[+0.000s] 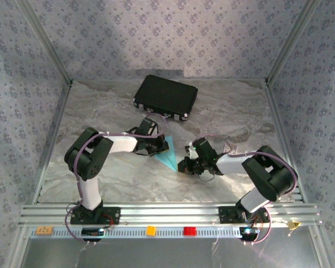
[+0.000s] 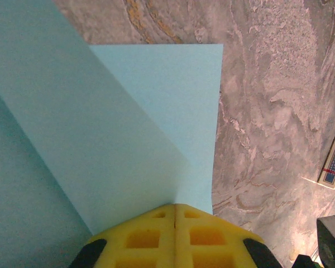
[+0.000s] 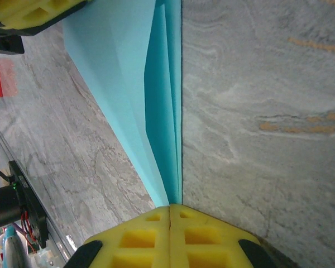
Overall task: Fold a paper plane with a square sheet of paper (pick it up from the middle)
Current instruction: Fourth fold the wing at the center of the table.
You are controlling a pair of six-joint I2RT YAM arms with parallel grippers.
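Btwn patterned walls (image 1: 173, 33): marbled tbl (image 1: 234, 111), paper (image 1: 168, 156)

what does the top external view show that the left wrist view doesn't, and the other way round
Top external: the patterned back wall, the black case at the back, and the partly hidden pointed outline of the folded light blue paper. Left wrist: up close, the diagonal fold edge where layers overlap, and the yellow fingers pressed together. Both: that paper, the marbled table and the left end effector.

Paper plane (image 1: 168, 157) mid-table; left gripper (image 1: 161, 147) at its 11 o'clock, right gripper (image 1: 183, 166) at 4 (both touching); case (image 1: 166, 97) at 12.
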